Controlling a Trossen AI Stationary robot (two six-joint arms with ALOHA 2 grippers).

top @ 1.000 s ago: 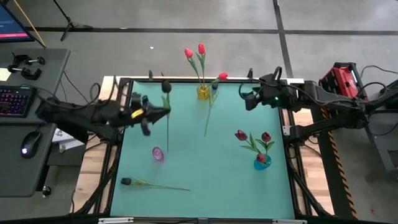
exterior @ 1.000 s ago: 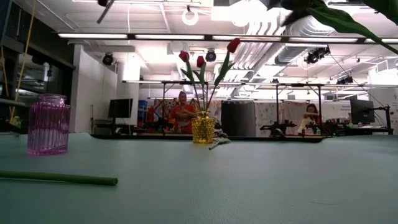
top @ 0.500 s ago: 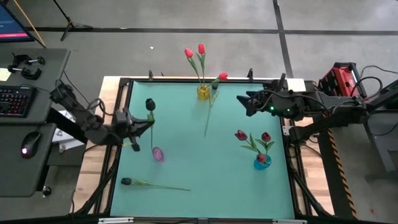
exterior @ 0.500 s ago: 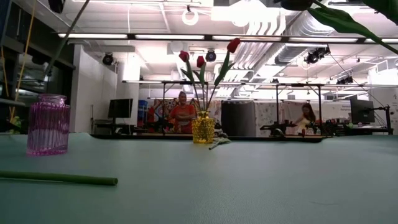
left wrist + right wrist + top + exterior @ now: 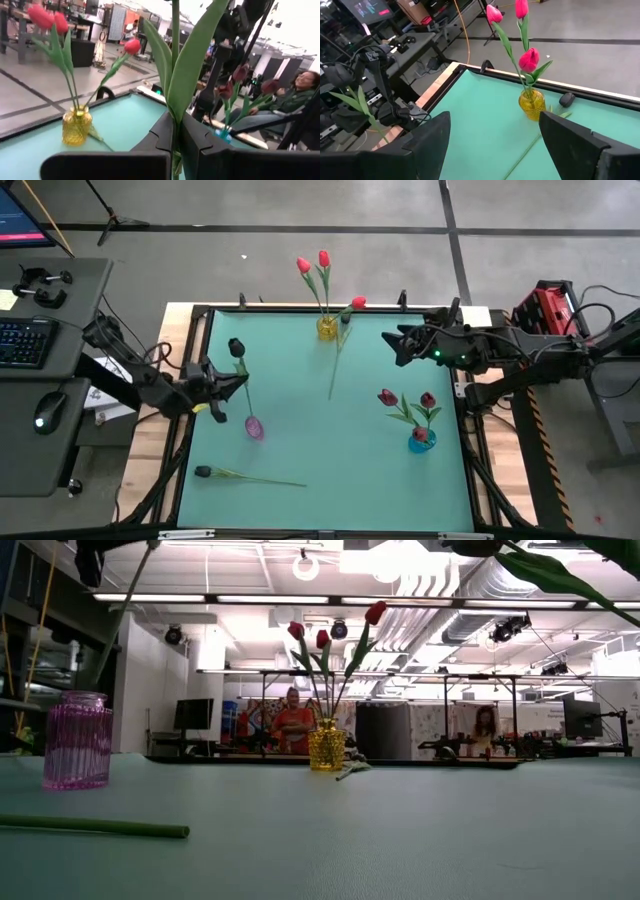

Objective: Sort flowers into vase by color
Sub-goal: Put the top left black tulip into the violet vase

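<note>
My left claw (image 5: 222, 385) pinches a near-black tulip (image 5: 237, 348) upright above the pink vase (image 5: 254, 427), while red tulips (image 5: 313, 263) fill the yellow vase (image 5: 327, 328), crimson ones (image 5: 406, 401) the blue vase (image 5: 421, 440), and two dark tulips (image 5: 204, 472) lie flat.

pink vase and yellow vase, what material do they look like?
Pink vase: looks like tinted glass or clear plastic, ribbed; light shows through its wall. Yellow vase: amber, translucent and glossy with a bumpy textured surface, so probably glass too. The pictures cannot settle glass versus plastic.
</note>
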